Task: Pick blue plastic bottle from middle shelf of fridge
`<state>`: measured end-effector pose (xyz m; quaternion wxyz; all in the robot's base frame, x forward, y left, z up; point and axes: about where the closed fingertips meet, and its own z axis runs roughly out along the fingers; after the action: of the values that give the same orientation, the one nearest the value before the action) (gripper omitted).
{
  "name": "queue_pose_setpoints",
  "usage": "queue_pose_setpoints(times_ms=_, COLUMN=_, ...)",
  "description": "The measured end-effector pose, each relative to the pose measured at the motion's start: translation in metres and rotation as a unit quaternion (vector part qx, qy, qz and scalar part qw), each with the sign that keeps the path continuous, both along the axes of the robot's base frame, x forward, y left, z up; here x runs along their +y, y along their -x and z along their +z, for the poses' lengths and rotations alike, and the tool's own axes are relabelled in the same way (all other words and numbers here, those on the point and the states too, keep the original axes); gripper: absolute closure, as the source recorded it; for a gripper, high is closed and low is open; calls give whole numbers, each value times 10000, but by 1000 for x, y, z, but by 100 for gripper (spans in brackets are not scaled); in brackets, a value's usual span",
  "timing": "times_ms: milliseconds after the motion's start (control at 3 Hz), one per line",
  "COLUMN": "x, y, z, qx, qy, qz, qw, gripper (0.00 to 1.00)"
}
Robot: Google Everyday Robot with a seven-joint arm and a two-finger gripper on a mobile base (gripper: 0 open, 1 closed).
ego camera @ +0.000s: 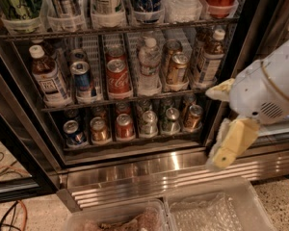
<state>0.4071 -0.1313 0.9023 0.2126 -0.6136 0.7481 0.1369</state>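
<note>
Claw spread wide, empty, at right door frame of fridge. Brown plastic bottle upright, left end of middle shelf. Ribbed steel base and speckled floor seen below.
</note>
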Motion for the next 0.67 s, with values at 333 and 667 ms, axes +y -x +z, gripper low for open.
queue_pose_setpoints(times_ms=333, x=78, y=31, z=-22, qx=279, qy=-699, qz=577, qw=9955, gripper=0)
queue_pose_setpoints(times_ms=667, x=78, y=31, z=-22, qx=275, qy=-697, qz=575, qw=9955, gripper=0)
